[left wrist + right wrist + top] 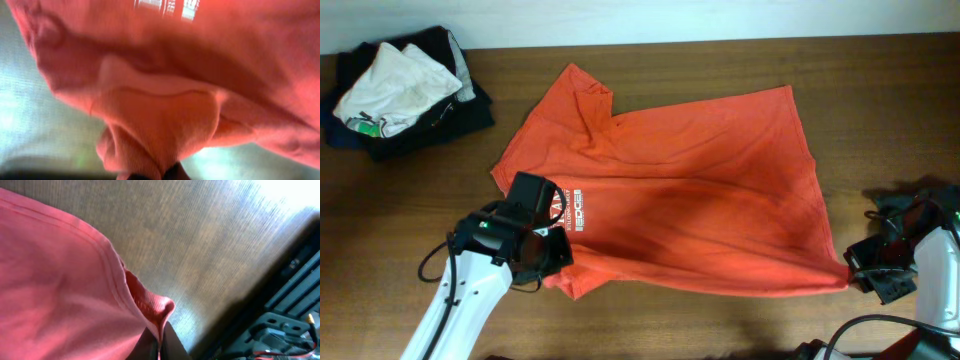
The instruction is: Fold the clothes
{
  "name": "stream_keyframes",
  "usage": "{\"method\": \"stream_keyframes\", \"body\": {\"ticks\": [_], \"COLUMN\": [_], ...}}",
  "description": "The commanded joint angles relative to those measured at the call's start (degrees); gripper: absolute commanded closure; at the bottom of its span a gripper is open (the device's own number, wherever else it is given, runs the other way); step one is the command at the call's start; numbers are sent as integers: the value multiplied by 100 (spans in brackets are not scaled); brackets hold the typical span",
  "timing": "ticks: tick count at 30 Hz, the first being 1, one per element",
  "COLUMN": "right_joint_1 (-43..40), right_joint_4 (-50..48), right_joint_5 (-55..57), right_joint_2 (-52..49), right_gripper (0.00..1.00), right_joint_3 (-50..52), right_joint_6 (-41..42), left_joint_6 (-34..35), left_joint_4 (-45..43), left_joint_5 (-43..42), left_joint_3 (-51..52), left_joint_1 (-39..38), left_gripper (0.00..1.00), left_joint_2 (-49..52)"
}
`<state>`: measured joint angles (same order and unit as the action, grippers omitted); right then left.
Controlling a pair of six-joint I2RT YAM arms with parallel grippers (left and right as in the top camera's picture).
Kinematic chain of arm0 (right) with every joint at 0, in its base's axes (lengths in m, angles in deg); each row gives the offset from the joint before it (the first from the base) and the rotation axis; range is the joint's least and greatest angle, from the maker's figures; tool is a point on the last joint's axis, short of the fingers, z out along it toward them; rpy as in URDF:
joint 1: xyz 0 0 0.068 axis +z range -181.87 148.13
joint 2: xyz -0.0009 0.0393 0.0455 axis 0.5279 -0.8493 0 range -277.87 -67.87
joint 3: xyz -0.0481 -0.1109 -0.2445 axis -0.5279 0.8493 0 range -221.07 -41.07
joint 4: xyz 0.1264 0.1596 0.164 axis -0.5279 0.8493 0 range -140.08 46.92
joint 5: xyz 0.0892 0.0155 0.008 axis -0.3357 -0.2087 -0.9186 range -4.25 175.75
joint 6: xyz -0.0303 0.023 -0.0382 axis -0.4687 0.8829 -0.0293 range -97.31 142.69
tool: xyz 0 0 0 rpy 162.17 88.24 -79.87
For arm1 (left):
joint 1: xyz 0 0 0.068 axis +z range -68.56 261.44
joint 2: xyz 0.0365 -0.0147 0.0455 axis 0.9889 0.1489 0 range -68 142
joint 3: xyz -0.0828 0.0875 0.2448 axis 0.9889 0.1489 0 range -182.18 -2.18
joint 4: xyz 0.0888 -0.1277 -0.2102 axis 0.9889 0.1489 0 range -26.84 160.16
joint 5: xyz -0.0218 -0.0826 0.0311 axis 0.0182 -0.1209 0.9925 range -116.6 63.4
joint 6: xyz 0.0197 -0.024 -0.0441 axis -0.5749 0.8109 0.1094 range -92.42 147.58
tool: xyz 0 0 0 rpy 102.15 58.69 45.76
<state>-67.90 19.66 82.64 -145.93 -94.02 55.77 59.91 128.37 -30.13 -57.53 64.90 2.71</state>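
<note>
Your left gripper [152, 176] pinched a bunched fold of the soft orange T-shirt [700, 190]; your right gripper [160, 345] clamped its stitched hem corner.

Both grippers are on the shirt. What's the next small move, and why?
Probably raise both grips a little, together. The left gripper pinches a fold of the shirt near the logo. The right gripper pinches the near right corner. The rest lies spread on the table. An even lift should free the near edge for carrying toward the far edge.

Left end effector [555, 258] pinched closed — right end effector [855, 268] likewise.
</note>
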Motion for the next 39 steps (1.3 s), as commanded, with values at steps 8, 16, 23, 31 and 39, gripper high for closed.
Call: {"method": "stream_keyframes", "body": {"ticks": [8, 16, 23, 31, 39], "right_joint_1": [4, 1320, 1836, 1840, 1840], "right_joint_4": [-852, -2345, -3187, -4083, -2109], "right_joint_5": [-1250, -1272, -304, -219, -157], "right_joint_2": [7, 4, -181, -955, -1043], "right_gripper": [96, 96, 96, 69, 30], "right_joint_3": [-101, -101, -101, -111, -1714], "right_joint_6": [-31, -28, 55, -162, -778], "left_joint_6": [-74, -72, -72, -72, -184], "left_joint_4": [-1502, -1904, -2433, -3134, -2492], "left_joint_5": [1294, 1714, 2332, 2500, 2319], "left_joint_3": [-96, -90, -90, -90, -774], "left_joint_1": [9, 9, 35, 334, 520], "left_gripper": [100, 100, 99, 81, 1], "left_joint_2": [-68, 20, 977, 1952, 1947]}}
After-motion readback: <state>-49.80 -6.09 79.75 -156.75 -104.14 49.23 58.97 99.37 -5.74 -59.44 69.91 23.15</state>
